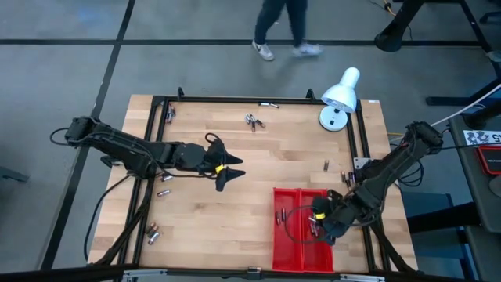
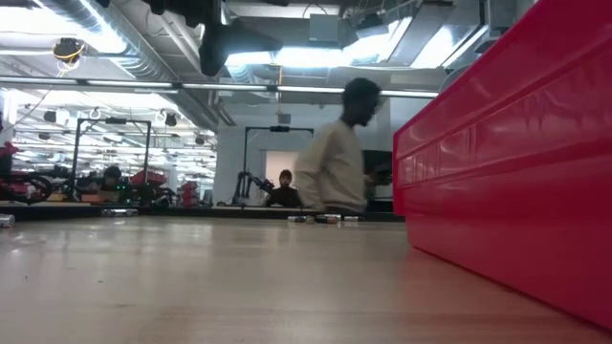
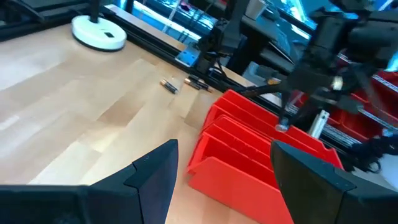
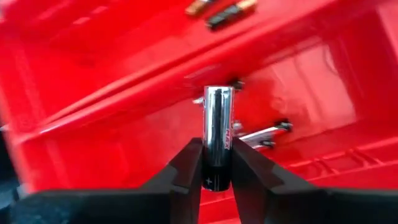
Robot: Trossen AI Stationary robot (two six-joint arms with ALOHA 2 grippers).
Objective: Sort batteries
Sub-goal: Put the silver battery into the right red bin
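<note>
My right gripper (image 4: 217,163) hangs over the red tray (image 1: 301,258) at the table's near right, shut on a silver battery (image 4: 218,118) with a dark end. More batteries lie in the tray (image 4: 264,133), some of them in its other compartment (image 4: 221,9). Loose batteries lie on the wood at the far middle (image 1: 253,121), at the left (image 1: 163,192), at the near left (image 1: 153,233) and beyond the tray (image 1: 326,165). My left gripper (image 1: 229,174) stands open above the table's middle with nothing between its fingers. My right gripper pinches the battery's dark end (image 4: 217,177) between its two fingers. The fingers slant steeply down from above and lie along the battery. Its silver end (image 4: 218,99) sticks out past the fingertips toward the tray floor, lifted clear.
A white desk lamp (image 1: 338,98) stands at the far right corner. A black frame (image 1: 156,106) rims the table. A person (image 1: 282,27) walks beyond the far edge. Bare wood lies between the left gripper and the tray.
</note>
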